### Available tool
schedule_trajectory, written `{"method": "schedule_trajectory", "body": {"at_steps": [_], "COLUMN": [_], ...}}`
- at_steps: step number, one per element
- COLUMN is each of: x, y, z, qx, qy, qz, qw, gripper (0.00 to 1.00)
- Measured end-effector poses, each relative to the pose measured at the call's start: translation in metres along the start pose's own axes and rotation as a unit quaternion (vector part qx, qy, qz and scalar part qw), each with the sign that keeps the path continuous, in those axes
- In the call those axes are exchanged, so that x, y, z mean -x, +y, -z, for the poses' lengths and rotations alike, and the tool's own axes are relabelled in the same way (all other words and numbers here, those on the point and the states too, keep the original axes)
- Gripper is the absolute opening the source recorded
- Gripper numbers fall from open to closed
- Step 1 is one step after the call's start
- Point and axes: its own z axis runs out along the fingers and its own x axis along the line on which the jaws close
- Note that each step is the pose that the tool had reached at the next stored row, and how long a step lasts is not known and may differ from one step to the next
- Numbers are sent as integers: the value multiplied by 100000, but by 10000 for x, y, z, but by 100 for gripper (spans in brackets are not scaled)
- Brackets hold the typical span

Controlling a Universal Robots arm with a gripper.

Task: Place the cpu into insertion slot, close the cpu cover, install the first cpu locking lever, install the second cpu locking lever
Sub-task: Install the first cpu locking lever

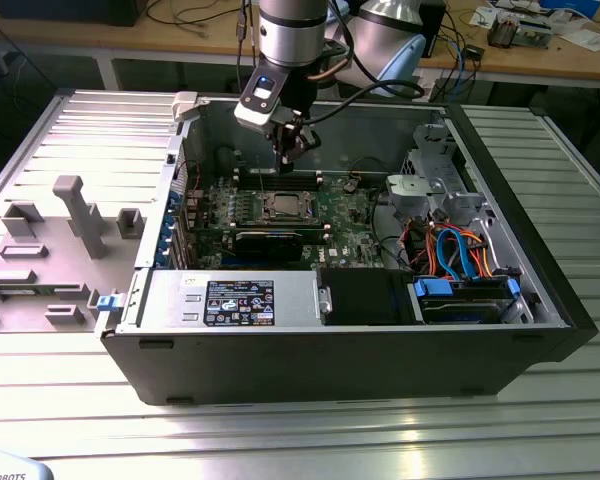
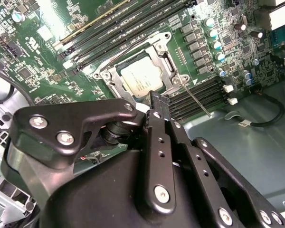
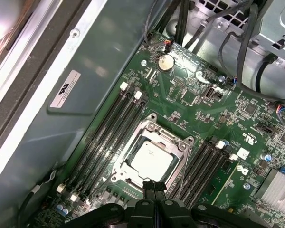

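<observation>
Jaws shut, empty, above the seated cpu (image 1: 283, 207).
In the exterior view the gripper (image 1: 293, 150) hangs at 12 o'clock of the cpu, apart from it; in the first wrist view the cpu cover (image 3: 157, 134) frames it, near edge hidden behind the gripper.

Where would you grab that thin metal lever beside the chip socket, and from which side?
Probably near its free end, from above: the locking lever is a thin rod fixed at the insertion slot corner, slanting out over the memory slots.

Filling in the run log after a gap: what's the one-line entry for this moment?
fingers: shut, empty, near chip | chip: seated under cover | cover: down | lever: sticking out
</observation>
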Motion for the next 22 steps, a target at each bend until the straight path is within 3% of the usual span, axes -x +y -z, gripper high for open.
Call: {"method": "schedule_trajectory", "body": {"at_steps": [22], "x": [-8], "y": [-14], "z": [-2], "qx": [-41], "qy": [8], "qz": [2105], "qw": [99978], "gripper": [11]}}
